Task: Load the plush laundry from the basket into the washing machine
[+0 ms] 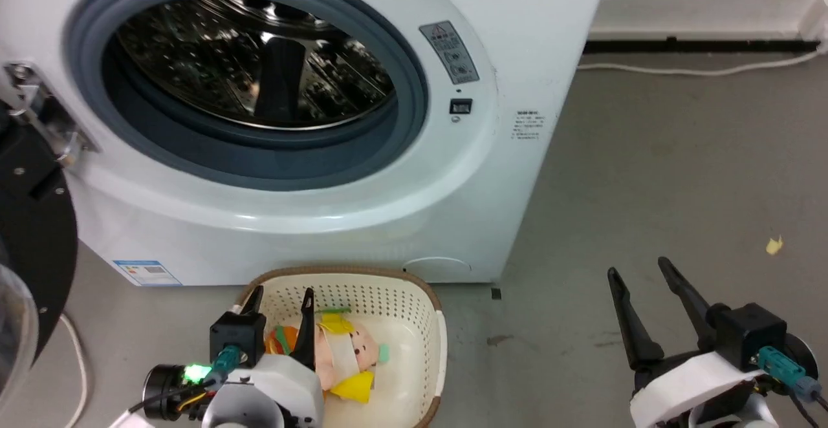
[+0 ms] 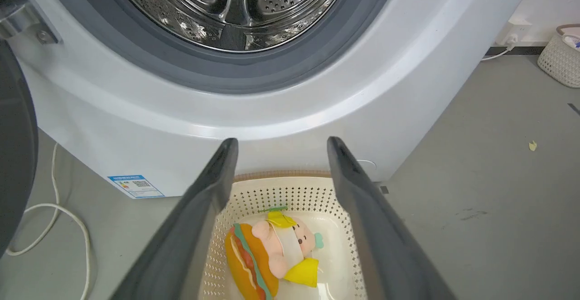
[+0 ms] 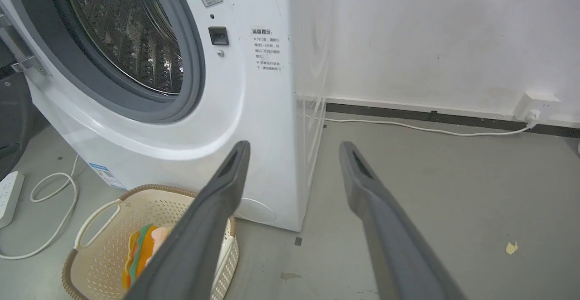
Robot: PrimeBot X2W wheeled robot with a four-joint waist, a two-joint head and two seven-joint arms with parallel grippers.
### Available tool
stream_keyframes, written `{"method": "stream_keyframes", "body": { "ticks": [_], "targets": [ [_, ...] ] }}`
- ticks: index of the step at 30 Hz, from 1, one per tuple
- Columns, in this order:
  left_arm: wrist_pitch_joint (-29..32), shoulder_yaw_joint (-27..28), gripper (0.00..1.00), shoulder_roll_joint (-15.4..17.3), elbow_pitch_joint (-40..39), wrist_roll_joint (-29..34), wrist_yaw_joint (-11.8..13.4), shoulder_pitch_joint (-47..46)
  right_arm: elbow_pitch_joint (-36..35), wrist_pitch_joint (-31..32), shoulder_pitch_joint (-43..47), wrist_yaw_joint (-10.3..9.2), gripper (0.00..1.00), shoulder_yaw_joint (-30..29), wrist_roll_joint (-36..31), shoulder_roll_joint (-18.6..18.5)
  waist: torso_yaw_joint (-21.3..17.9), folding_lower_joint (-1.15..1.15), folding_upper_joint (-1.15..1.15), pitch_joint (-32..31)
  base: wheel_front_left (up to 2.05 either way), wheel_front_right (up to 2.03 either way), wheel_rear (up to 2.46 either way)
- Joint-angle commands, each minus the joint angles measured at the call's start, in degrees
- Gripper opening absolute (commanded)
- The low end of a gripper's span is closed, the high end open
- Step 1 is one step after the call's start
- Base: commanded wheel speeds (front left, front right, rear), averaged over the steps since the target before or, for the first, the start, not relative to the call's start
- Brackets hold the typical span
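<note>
Left claw [image 1: 284, 293] wide open, empty, above basket [image 1: 417, 286]. Toy [image 1: 356, 349] lies in basket, 6 o'clock of washer [image 1: 517, 59] opening. Right claw [image 1: 637, 267] open, empty, 3 o'clock, well apart. Risk: finger snags perforated wall, drags basket; shallow pinch on soft bun lets toy slip short of drum [image 1: 194, 46].

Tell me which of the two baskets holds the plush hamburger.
The cream perforated basket right in front of the washing machine: the plush hamburger lies inside it. The other basket stands far off by the wall.
</note>
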Motion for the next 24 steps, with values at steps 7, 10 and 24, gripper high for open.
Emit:
{"method": "stream_keyframes", "body": {
  "ticks": [7, 10, 24],
  "targets": [
    [1.0, -1.0, 1.0, 1.8, 6.1, -1.5, 0.5, -4.5, 0.2, -1.6, -2.3, -0.02, 1.0, 0.9, 2.8, 0.0, -2.9, -0.01, 0.0, 4.7, 0.0, 0.0, 0.0],
    [2.1, -0.9, 1.0, 2.4, 8.6, -2.5, 0.4, -5.7, 0.1, -1.9, -2.8, -0.02, 1.0, 1.1, 3.9, 0.0, -3.8, -0.01, 0.0, 6.4, 0.0, 0.0, 0.0],
    [3.7, -1.9, 1.0, 5.0, 17.0, -5.5, 1.5, -11.9, -0.1, -3.6, -5.4, -0.02, 1.0, 2.5, 7.4, 0.0, -6.6, -0.01, 0.0, 14.0, 0.0, 0.0, 0.0]
  ]
}}
